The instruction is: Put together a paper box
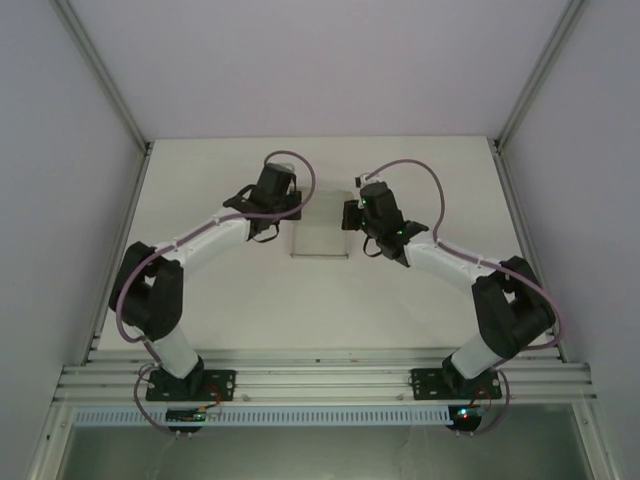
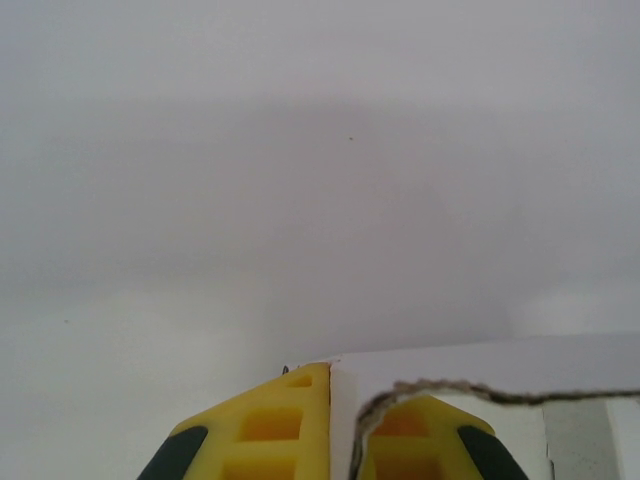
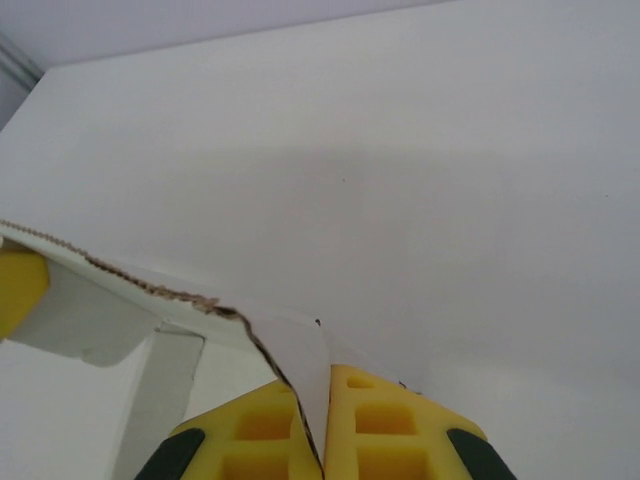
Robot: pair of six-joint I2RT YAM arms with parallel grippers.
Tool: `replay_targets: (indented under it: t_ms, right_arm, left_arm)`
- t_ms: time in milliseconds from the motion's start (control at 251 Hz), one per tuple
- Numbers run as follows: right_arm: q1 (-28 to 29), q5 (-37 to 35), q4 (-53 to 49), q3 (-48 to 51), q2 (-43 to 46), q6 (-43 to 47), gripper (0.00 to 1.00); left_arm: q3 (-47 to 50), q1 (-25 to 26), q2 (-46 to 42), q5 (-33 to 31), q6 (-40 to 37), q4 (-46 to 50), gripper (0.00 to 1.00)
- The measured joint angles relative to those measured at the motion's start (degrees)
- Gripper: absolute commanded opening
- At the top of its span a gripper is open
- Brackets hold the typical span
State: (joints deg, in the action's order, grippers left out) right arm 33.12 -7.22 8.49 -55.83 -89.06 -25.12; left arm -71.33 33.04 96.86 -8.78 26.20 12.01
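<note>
The white thin-card paper box (image 1: 320,238) lies mid-table, its nine o'clock side clenched by the left gripper (image 2: 330,378) and its three o'clock side by the right gripper (image 3: 322,380), probably to steady it for folding.

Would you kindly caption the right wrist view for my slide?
Right yellow fingers shut on an edge of the paper box over the table.

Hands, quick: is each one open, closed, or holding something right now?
Left hand: closed on the paper box, at its edge.
Right hand: closed on a flap of the same box.
</note>
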Motion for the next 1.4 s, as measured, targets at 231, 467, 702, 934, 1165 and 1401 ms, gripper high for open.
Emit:
replay_targets:
  t_ms: [231, 467, 702, 934, 1165, 1401]
  right_arm:
    - [2.7, -5.8, 7.0, 4.2, -1.4, -2.0, 0.03]
    - [6.7, -11.2, 14.4, 11.8, -1.3, -1.9, 0.04]
    - [8.5, -12.9, 23.8, 20.5, 2.1, 0.6, 0.19]
    - [9.7, -8.3, 22.4, 22.9, 6.8, 3.0, 0.53]
    - [11.0, -2.9, 15.2, 24.2, 15.1, 3.6, 0.87]
    - [11.1, 1.7, 7.1, 25.9, 25.6, 4.4, 0.99]
  left_arm:
    - [6.4, 0.1, 0.0, 0.8, 4.7, -8.7, 0.00]
    - [16.7, 1.4, -2.8, 1.6, 4.3, -18.7, 0.00]
    - [27.3, 5.0, -8.4, -0.3, -0.9, -29.1, 0.00]
    - [35.0, 8.6, -11.3, -3.6, -7.2, -38.6, 0.00]
    - [39.8, 12.3, -11.3, -6.7, -12.0, -47.4, 0.00]
    - [43.6, 13.9, -11.9, -8.7, -15.7, -53.0, 0.04]
